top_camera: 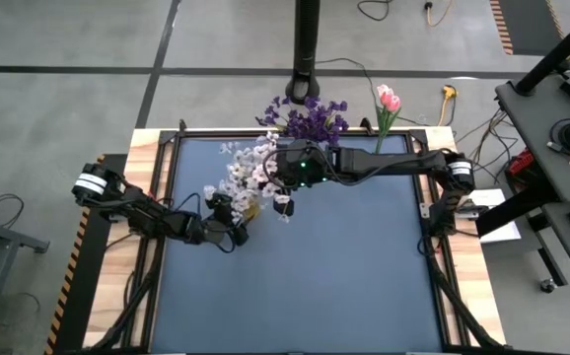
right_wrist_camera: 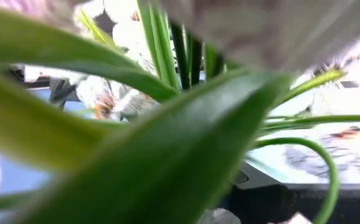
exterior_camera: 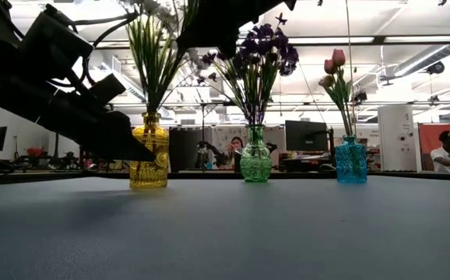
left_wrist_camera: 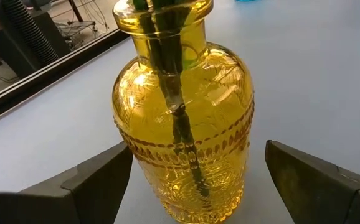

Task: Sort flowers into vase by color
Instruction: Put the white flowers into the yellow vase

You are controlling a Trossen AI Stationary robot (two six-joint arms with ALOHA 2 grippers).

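White sprays [top_camera: 249,170] stand in a yellow glass vase [left_wrist_camera: 183,124], which shows at the left in the low view [exterior_camera: 149,159]. Purple clusters [top_camera: 310,120] fill the green vase [exterior_camera: 255,159]. Pink tulip buds [top_camera: 389,99] stand in the blue vase [exterior_camera: 350,160]. My left gripper [left_wrist_camera: 198,149] is open, low at the table, with one finger on each side of the yellow vase's belly. My right gripper [top_camera: 287,187] is closed on the white sprays. Its wrist view shows blurred green leaves [right_wrist_camera: 167,149] and white petals, and its fingers are hidden. My left gripper comes at the yellow vase level, from the table's left. One finger [left_wrist_camera: 102,180] stands right beside the vase's lower wall [left_wrist_camera: 136,168], and I cannot tell whether it touches. The other finger [left_wrist_camera: 317,180] is apart from the glass. The vase stands upright on the table.
The green and blue vases stand near the far edge of the blue table mat [top_camera: 344,286], and the yellow vase stands farther in. A dark post [top_camera: 307,49] rises behind the purple flowers. People and desks show in the room beyond the table. The mat's near half lies open.
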